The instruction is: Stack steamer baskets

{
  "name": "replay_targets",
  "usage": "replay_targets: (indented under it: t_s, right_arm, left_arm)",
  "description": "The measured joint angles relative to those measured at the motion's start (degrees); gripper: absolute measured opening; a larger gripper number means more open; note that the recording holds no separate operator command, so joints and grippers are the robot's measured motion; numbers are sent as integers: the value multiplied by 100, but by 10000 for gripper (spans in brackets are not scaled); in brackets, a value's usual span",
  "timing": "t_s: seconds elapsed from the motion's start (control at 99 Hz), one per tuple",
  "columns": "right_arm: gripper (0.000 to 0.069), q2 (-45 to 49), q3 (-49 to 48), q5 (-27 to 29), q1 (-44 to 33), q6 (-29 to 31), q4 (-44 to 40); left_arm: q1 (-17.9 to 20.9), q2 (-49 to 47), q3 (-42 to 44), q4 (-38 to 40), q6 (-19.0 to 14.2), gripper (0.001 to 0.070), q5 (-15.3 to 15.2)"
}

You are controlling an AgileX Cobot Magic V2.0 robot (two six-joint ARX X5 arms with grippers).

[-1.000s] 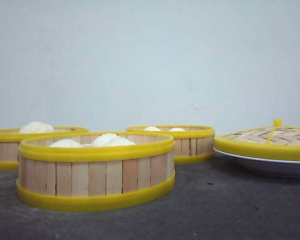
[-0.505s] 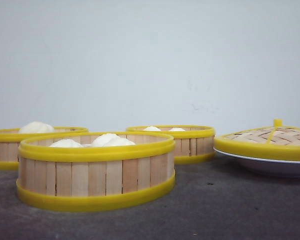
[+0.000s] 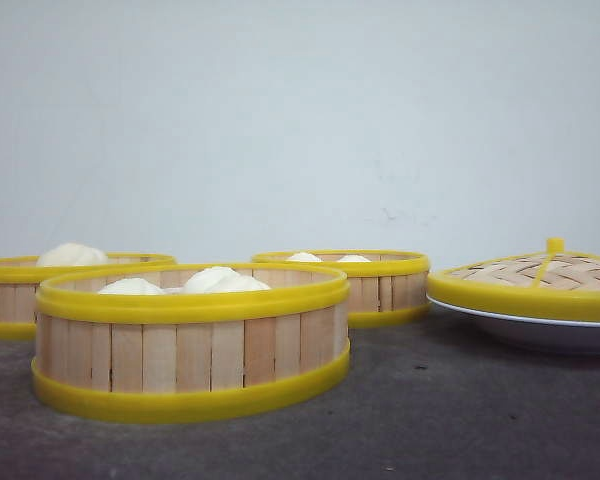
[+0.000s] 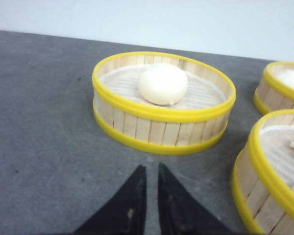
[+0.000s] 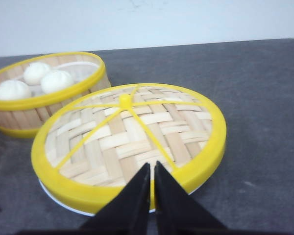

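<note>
Baskets first: three round shallow steamer baskets with pale wooden slat walls and thick yellow rims sit apart on the dark grey bench [image 3: 460, 420], none stacked. Nearest basket [image 3: 192, 345] stands front and left of centre, white buns [image 3: 225, 280] showing above its rim. Left basket [image 3: 20, 295] sits further back at the frame edge, one round white bun [image 3: 72, 255] inside; in the left wrist view the same basket [image 4: 162, 105] lies just beyond the fingertips, bun [image 4: 162, 84] on its pale liner. Far basket [image 3: 365, 285] stands behind and to the right of the nearest one, two bun tops just clearing its rim; the right wrist view shows it holding three.

Woven domed lid with yellow rim and knob [image 3: 535, 280] rests on a white plate [image 3: 540, 330] at the right of the bench, close beside the far basket.

Left gripper [image 4: 148, 169], black, hangs over bare bench near the left basket, fingers nearly together with a thin slit between, holding nothing. Right gripper [image 5: 152, 167] hovers above the near edge of the lid [image 5: 130, 142], fingers likewise almost pressed together, empty; contact with the lid cannot be judged.
</note>
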Motion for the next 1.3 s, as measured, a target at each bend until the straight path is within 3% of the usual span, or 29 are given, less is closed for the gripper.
replay_targets:
  t_s: [0.222, 0.374, 0.525, 0.747, 0.909, 1.222, 1.303]
  right_arm:
    - [9, 76, 730, -221, 0, 896, -42]
    - [9, 636, 1679, -262, 0, 1071, -376]
    - [9, 1735, 2697, -273, 0, 946, -1182]
    - [9, 3488, 4044, -271, 0, 251, -2232]
    - [9, 4527, 4509, -271, 0, -199, -2452]
    - [11, 5268, 4513, -260, 0, -483, -2509]
    - [86, 5276, 4513, -251, 0, -520, -2492]
  left_arm:
    - [-4, 234, 907, -48, -752, 15, 299]
    - [-4, 905, 1958, -273, -828, 15, 299]
    - [-4, 1945, 2870, -1043, -693, 15, 435]
    - [-4, 3309, 4006, -1683, -55, 15, 452]
    - [-4, 3987, 4083, -1821, 280, 15, 452]
    - [-4, 4334, 4083, -1923, 363, 15, 452]
    - [-4, 4334, 4083, -1921, 376, 50, 452]
